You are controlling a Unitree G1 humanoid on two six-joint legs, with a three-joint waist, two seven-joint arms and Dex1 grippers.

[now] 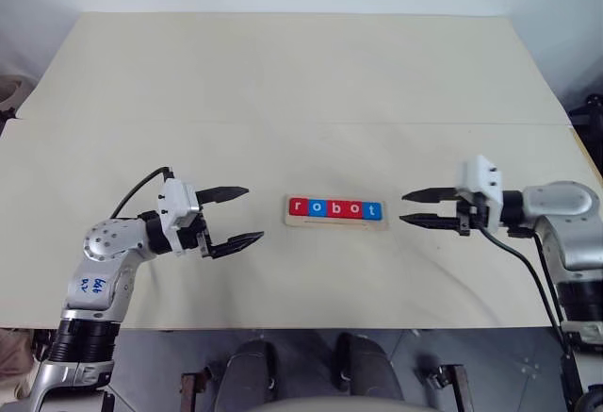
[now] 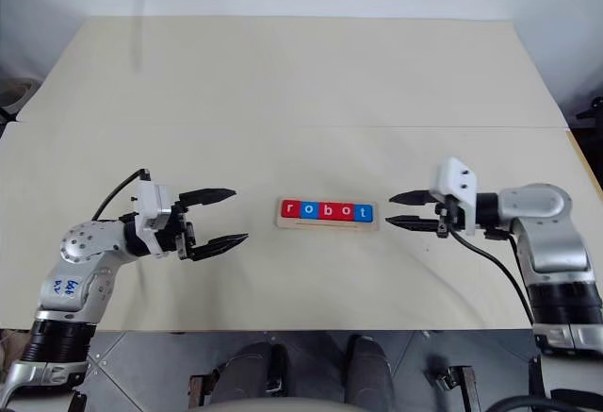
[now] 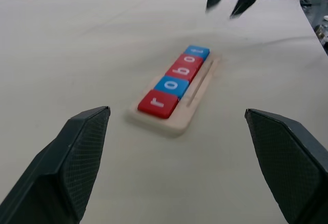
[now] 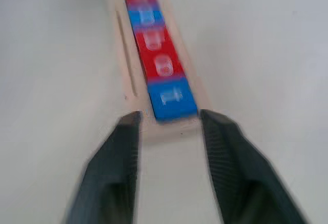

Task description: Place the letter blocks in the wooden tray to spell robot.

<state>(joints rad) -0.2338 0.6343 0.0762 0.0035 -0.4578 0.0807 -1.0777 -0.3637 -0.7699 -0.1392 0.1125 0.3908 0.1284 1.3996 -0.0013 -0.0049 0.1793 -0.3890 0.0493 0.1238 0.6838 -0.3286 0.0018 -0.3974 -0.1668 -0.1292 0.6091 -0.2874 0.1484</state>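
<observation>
On a pale tabletop (image 1: 301, 82), the wooden tray (image 1: 337, 222) lay roughly at centre w/ all 5 letter blocks (image 1: 336, 208) seated in it in 1 row, reading r-o-b-o-t from the robot's left to right (red, blue, red, red, blue). The tiles sat edge to edge along the tray's far side, a thin groove running along the nearer side.

The left gripper (image 1: 234, 215) hung well above the table, left of the tray and apart from it, its 2 black fingers spread wide and grasping nothing, tips aimed toward the tray's r end. The right gripper (image 1: 415, 208) faced in from the opp. side, near the t end but not touching it, jaws parted w/ a narrower gap and likewise empty. From the right wrist cam the blue t tile (image 4: 171, 97) showed just beyond the 2 fingertips (image 4: 129, 123), blurred. From the left wrist cam the tray ran away at an angle between the wide-set fingers, the r tile (image 3: 157, 103) nearest.
</observation>
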